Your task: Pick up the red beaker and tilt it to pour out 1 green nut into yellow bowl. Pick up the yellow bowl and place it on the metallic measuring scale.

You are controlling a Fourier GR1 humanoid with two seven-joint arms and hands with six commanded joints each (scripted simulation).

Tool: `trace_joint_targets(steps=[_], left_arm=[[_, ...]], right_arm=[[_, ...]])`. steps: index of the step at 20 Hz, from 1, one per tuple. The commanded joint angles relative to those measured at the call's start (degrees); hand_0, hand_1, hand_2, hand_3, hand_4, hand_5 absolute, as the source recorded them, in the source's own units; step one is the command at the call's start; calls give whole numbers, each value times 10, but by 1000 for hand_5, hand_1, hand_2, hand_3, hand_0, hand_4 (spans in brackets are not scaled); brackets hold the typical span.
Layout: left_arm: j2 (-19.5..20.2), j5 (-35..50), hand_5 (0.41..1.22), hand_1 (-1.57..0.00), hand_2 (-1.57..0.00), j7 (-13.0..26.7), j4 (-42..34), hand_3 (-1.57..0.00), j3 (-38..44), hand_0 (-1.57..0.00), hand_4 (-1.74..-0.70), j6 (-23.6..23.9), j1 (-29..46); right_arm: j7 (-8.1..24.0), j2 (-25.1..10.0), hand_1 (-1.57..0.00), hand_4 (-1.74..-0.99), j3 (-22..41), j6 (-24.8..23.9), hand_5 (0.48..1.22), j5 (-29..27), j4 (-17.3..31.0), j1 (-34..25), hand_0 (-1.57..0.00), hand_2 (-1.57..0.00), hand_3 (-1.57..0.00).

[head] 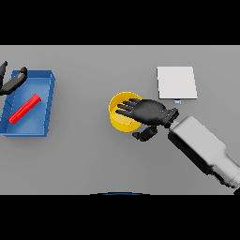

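Right arm [201, 147], white and grey, enters from the lower right and ends in the right hand [150, 112], which hovers over the near-right rim of the yellow bowl [121, 123]. Its fingers [126, 108] are stretched almost straight across the bowl's opening, the thumb [145, 134] hangs below beside the wall, and nothing is held. The bowl stands on the grey bench [93, 159], near the middle. Just beyond it to the right lies the metallic measuring scale [176, 82], a pale square plate, apart from the bowl. At the far left a blue tray [47, 105] holds the red beaker [25, 108], lying on its side. The left hand [13, 81] rests at the tray's far corner, fingers relaxed and holding nothing. No green nut can be made out in the bowl.

Judged from this layout, the step in hand is the grasp of the bowl. To do it well, the fingers should drop inside the rim while the thumb closes on the outer wall, pinching firmly before lifting, with the bowl kept level on its way to the scale.
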Motion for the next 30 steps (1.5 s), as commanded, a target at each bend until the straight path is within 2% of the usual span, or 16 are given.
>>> trace_joint_targets(steps=[1,2,5,10,11,13,14,15,16,18,20,21,23,25,30], left_arm=[[0,0,688,1,1,-1,-1,1,1,1,-724,1,-1],[4,3,687,1,1,3,-10,1,1,1,-724,1,-1],[6,4,684,1,1,3,-13,1,3,1,-723,5,6],[5,5,688,1,1,0,-13,1,3,1,-718,6,9],[7,7,686,1,1,-1,-12,1,5,1,-719,4,9],[9,7,686,1,1,1,-9,1,7,1,-713,3,6],[11,5,689,1,1,-4,-10,1,6,1,-712,3,7],[6,4,691,1,1,-3,-3,1,5,1,-714,0,2],[6,8,692,1,1,-3,-5,1,7,1,-716,-2,1],[9,6,692,1,1,-5,-4,1,7,1,-719,-3,3],[6,6,696,1,1,-13,-6,1,7,1,-722,-1,6],[9,10,696,1,1,-11,-13,1,10,1,-724,0,8],[11,10,698,1,1,-17,-9,1,10,1,-725,-2,12],[15,6,695,1,1,-9,-19,1,6,1,-722,1,10],[17,9,694,1,1,-6,-18,1,5,1,-716,-7,13]], right_arm=[[-1,2,1,-1231,4,5,703,2,11,-8,1,1,1],[7,13,1,-1239,13,6,705,9,26,-15,1,1,1],[0,13,1,-1266,26,15,720,21,56,-36,1,1,1],[2,33,1,-1297,35,36,753,20,87,-56,1,1,1],[3,28,1,-1305,30,42,763,14,80,-49,1,1,1],[21,43,-16,-1336,28,48,810,10,87,-47,-3,-19,-43],[25,44,-97,-1360,27,48,842,11,94,-49,-110,-86,-96],[21,42,-236,-1387,27,50,873,12,92,-51,-287,-176,-173],[15,39,-473,-1420,32,46,943,16,93,-49,-544,-310,-262],[-1,36,-869,-1512,35,42,1043,16,97,-53,-914,-695,-456],[-5,32,-1121,-1586,33,46,1107,13,93,-54,-1150,-1010,-716],[5,34,-1211,-1614,34,45,1130,12,88,-52,-1235,-1122,-834],[6,32,-1341,-1660,40,36,1163,15,86,-54,-1356,-1192,-1041],[3,28,-1424,-1689,40,32,1184,10,82,-52,-1433,-1240,-1183],[-9,23,-1523,-1724,28,23,1209,-5,87,-56,-1526,-1319,-1311]])
